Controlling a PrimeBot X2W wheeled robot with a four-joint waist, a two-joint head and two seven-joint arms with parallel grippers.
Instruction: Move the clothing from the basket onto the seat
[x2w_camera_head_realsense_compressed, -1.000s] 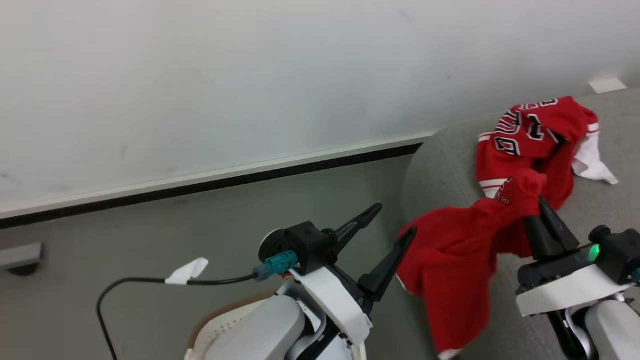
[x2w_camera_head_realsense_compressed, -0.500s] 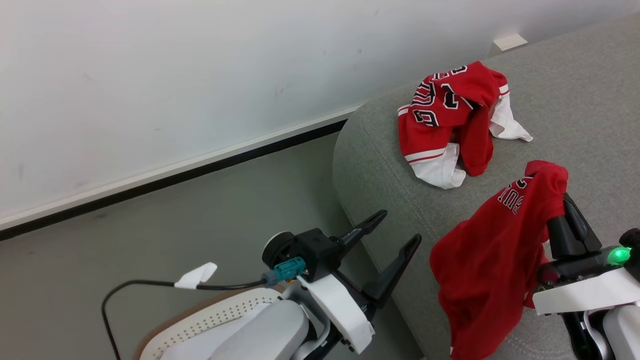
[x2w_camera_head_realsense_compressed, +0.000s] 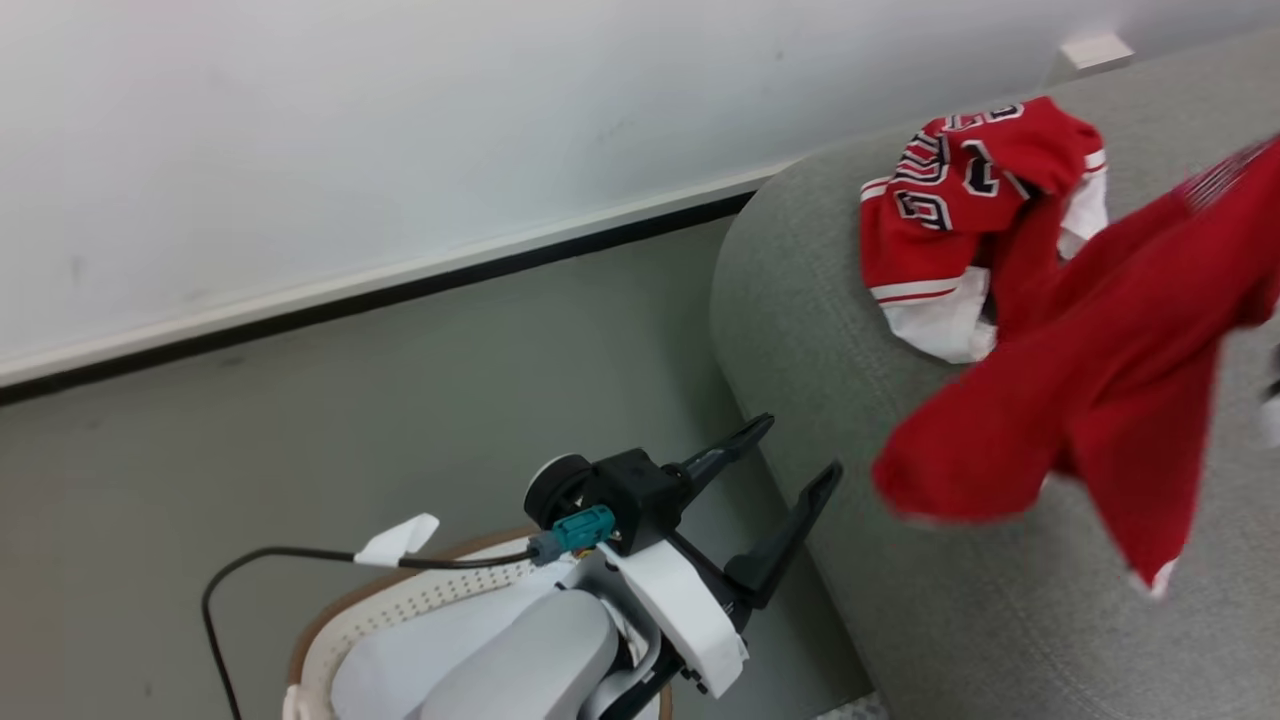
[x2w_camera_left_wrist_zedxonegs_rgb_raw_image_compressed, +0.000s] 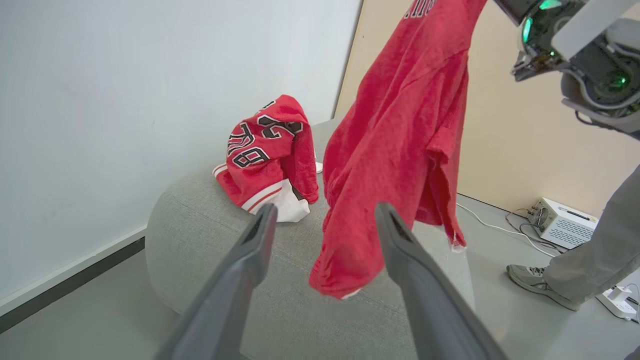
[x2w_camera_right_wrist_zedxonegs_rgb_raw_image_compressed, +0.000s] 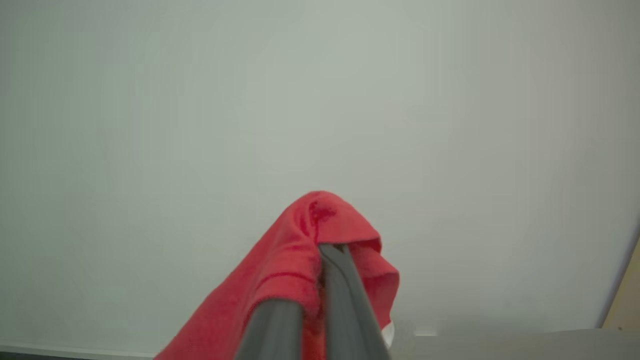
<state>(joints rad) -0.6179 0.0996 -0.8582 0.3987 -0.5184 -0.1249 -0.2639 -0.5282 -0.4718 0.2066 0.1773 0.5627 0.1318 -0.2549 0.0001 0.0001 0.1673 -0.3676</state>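
Seat (x2w_camera_head_realsense_compressed: 800, 300): the large grey upholstered block lies straight ahead of the left end effector (x2w_camera_head_realsense_compressed: 800, 445). Its rounded corner is just past that end effector's fingertips.

Hanging red garment (x2w_camera_left_wrist_zedxonegs_rgb_raw_image_compressed: 400, 150): it is pinched at its top by the right end effector (x2w_camera_right_wrist_zedxonegs_rgb_raw_image_compressed: 325, 260) and drapes down from there over the seat. In the right wrist view we see the two fingers pressed together on a fold of the cloth, with red fabric bunched over the tips. In the left wrist view the garment hangs between and beyond the left end effector's two fingers, well clear of them. There is small pale lettering near its top. We cannot tell whether its lower hem touches the seat.

Jersey (x2w_camera_head_realsense_compressed: 950, 210): it lies crumpled on the seat top, farther from the left end effector than the hanging garment. Seen from the left wrist, it sits beyond the left-hand fingertip. White trim and black-and-white numerals face up.

Basket (x2w_camera_head_realsense_compressed: 440, 598): it is below and behind the left end effector, under that arm's forearm. We can see part of the brown rim and perforated wall, but the arm hides the inside.

Left end effector: its fingers are spread wide with nothing between them.

Minor: in the left wrist view a person's shoe (x2w_camera_left_wrist_zedxonegs_rgb_raw_image_compressed: 530, 280) and trouser leg stand on the floor off to the right of the fingers. A small white box (x2w_camera_left_wrist_zedxonegs_rgb_raw_image_compressed: 562, 227) with cables is on the floor near them.
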